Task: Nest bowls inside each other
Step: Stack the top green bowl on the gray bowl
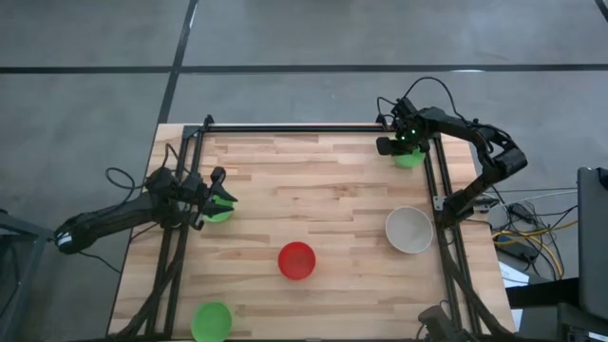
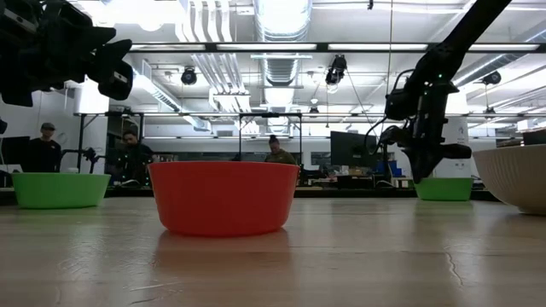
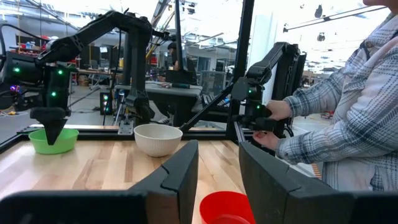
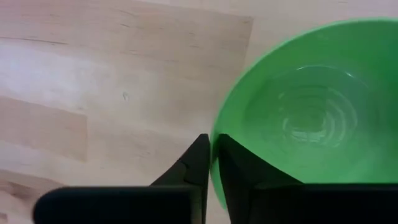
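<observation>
My right gripper [image 1: 404,144] is at the table's far right, pointing down and shut on a green bowl [image 1: 411,158]. A pale grey-white bowl [image 1: 409,230] sits nearer on the right, and a red bowl [image 1: 296,260] stands on its base in the middle. A second green bowl [image 1: 211,321] is at the near left. A third green bowl [image 1: 218,213] lies partly hidden under my left gripper [image 1: 224,198]. That gripper hovers open at the left with nothing between its fingers [image 3: 180,177]. My right gripper pinches the green bowl's rim [image 4: 214,155] on the side toward the table's left, one finger inside the bowl and one outside. The fingers come from above, pointing down. The bowl stands upright with its base on the table [image 2: 444,189].
A black metal frame [image 1: 313,129] runs along the table's far edge and down both sides. A person in a plaid shirt [image 3: 348,118] stands beyond the table's near edge. Bare wood lies between the bowls.
</observation>
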